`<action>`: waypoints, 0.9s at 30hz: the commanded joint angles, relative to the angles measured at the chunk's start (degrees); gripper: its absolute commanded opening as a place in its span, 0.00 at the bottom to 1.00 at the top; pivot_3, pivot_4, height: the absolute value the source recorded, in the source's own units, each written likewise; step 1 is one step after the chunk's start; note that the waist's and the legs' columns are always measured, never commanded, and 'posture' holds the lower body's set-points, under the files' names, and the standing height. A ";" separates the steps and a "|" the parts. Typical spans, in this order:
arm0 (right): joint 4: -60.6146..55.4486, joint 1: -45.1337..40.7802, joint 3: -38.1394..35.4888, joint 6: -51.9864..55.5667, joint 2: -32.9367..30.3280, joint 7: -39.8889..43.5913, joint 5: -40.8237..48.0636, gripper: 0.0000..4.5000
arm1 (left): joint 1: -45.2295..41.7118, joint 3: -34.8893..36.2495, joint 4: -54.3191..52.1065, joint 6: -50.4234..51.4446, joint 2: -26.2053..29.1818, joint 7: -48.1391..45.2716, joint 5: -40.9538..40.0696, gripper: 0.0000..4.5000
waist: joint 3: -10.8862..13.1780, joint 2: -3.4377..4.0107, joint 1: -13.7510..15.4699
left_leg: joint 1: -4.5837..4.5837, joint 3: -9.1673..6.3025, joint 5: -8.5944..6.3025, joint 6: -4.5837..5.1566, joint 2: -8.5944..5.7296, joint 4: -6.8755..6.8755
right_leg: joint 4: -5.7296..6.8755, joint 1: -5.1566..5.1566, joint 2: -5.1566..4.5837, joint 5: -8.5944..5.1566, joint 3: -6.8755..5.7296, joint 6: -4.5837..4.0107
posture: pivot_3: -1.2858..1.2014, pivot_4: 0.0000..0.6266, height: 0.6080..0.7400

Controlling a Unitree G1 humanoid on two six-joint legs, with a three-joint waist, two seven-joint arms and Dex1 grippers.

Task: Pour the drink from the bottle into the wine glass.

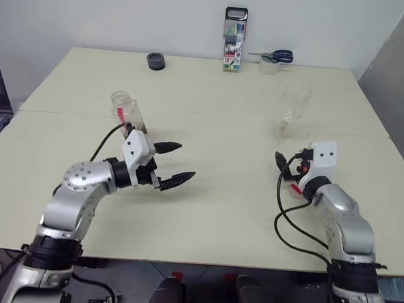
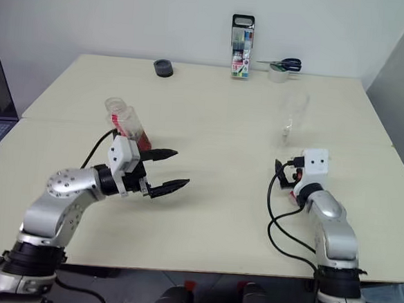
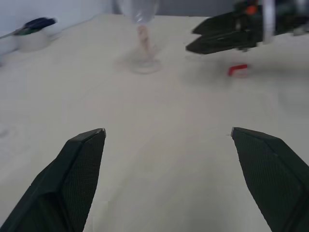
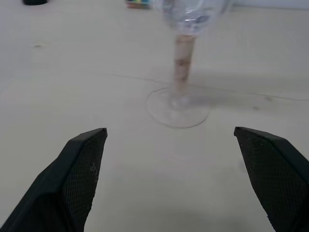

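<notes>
1. The wine glass [image 1: 292,111] stands upright on the table [image 1: 205,207].
2. The right gripper [image 4: 169,174], fingers spread wide and empty, sits just short of the glass, pointing at its foot.
3. The left gripper [image 1: 173,163], fingers also apart, holds nothing, well left of the glass.
4. The bottle [image 1: 127,113] stands just behind the left gripper, uncapped.

The robot's 2 silver-grey metal arms end in white box-shaped wrist housings and black 2-fingered grippers, left gripper [image 1: 175,163] and right gripper [image 1: 280,162], with mesh-textured finger pads [image 3: 77,169], looping black cables and orange-red fittings.
</notes>
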 commanded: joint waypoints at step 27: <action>61.75 -33.10 -1.34 -33.42 1.47 4.36 -3.20 0.23 | -3.80 -1.28 0.05 -1.40 2.25 -7.06 0.40 1.00 | 0.06 0.08 -1.57 | -0.03 -0.01 0.00 -0.01 -0.02 0.02 | 0.04 -0.03 -0.01 0.00 0.07 -0.02 | 0.52 0.24 1.00</action>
